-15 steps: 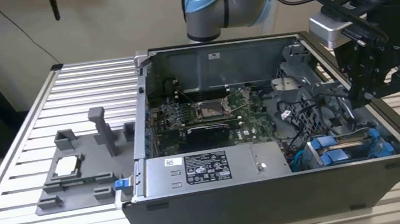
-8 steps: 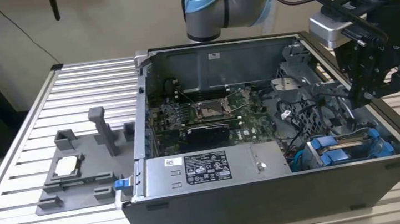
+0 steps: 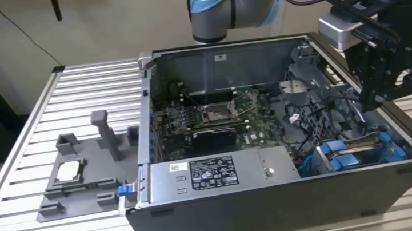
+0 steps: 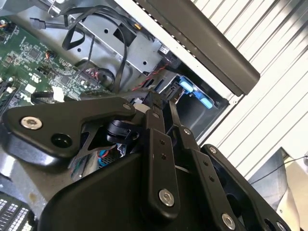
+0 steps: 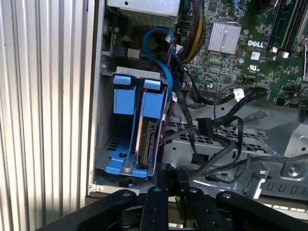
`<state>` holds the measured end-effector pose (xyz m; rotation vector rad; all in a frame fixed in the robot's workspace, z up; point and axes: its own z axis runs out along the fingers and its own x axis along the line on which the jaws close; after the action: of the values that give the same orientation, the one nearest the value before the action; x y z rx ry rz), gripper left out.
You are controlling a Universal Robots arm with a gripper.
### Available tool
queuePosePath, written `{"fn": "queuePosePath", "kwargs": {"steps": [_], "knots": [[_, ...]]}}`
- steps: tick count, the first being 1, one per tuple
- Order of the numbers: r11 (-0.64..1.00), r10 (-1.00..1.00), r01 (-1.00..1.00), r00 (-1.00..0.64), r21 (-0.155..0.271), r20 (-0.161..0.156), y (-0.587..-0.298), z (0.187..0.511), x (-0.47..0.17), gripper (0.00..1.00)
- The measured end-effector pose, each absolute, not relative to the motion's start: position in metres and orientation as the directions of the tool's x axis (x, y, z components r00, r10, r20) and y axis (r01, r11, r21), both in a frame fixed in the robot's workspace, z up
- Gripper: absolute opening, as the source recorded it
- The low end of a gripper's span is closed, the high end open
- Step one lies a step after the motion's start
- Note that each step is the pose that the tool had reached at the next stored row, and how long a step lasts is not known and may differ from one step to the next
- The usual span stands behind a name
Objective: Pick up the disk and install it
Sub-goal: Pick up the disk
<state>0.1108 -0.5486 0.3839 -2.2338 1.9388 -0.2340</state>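
My end effector (image 3: 369,104) hangs nearly closed over the computer case (image 3: 278,214); the disk (image 5: 147,144) sits on edge in the corner drive cage (image 5: 103,120).

A robotics test lab — slatted aluminium workbench (image 3: 87,82), opened computer case (image 3: 277,211), grey fixture (image 3: 83,189) beside it.

light: soft, even room light is falling from above in the exterior view | glare: the ribbed bench (image 4: 269,57) is washing out pale in both wrist views | shadow: the case (image 3: 277,211) interior is sitting dim, the end effector (image 4: 161,102) is reading near-black
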Motion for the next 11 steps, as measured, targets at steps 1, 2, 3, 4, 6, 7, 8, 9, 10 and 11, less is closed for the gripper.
{"fn": "queuePosePath", "kwargs": {"steps": [1,2,3,4,6,7,8,9,10,11], "knots": [[-0.137,-0.99,-0.963,0.14,-0.232,0.005,-0.549,0.384,0.111,0.19],[-0.137,-0.99,-0.964,0.14,-0.228,0.004,-0.549,0.384,0.113,0.19],[-0.137,-0.99,-0.965,0.14,-0.224,0.004,-0.549,0.384,0.114,0.19],[-0.138,-0.99,-0.966,0.14,-0.22,0.004,-0.549,0.384,0.116,0.19],[-0.138,-0.99,-0.968,0.14,-0.209,0.003,-0.549,0.383,0.119,0.19],[-0.138,-0.99,-0.97,0.14,-0.202,0.002,-0.549,0.383,0.121,0.19],[-0.138,-0.99,-0.971,0.14,-0.194,0.001,-0.549,0.383,0.123,0.19],[-0.138,-0.99,-0.973,0.14,-0.186,0.001,-0.549,0.383,0.125,0.19],[-0.138,-0.99,-0.974,0.14,-0.179,0.0,-0.549,0.383,0.126,0.19],[-0.138,-0.99,-0.975,0.14,-0.172,-0.001,-0.549,0.382,0.128,0.19]]}}
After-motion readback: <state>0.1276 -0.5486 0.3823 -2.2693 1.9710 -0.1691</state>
